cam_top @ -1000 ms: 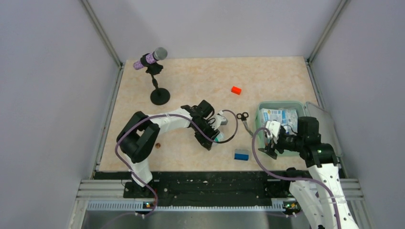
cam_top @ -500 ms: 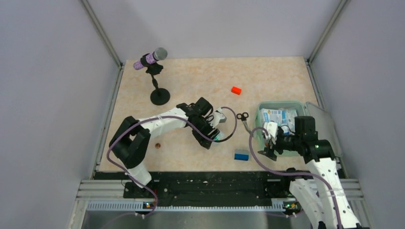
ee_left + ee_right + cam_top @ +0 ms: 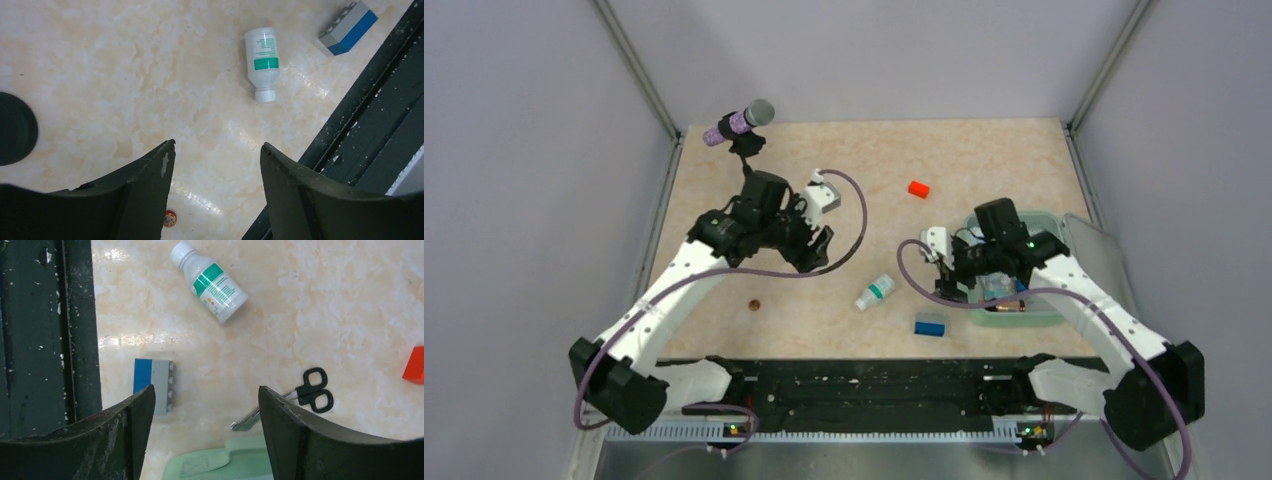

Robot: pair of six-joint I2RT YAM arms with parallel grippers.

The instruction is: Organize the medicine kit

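Observation:
The medicine kit [image 3: 1036,318] is a mint-green case lying open at the right, with packets inside and its lid [image 3: 1106,256] folded out to the right. My right gripper [image 3: 956,280] hangs open and empty over the case's left rim [image 3: 225,460]. A white bottle with a green label [image 3: 875,292] lies on its side in the middle of the table, also seen from both wrists [image 3: 264,62] [image 3: 212,282]. Black-handled scissors [image 3: 300,395] lie just left of the case. My left gripper [image 3: 216,147] is open and empty, raised over the table left of the bottle [image 3: 816,248].
A blue-and-grey block [image 3: 930,324] sits near the front edge and an orange-red block [image 3: 918,189] farther back. A microphone on a black stand [image 3: 742,125] stands at the far left. A small round coin-like piece [image 3: 753,303] lies front left. The dark rail [image 3: 370,130] borders the table's near edge.
My left gripper opened, left the bottle lying on the table and drew up and back to the left. My right arm swung over the case to its left rim.

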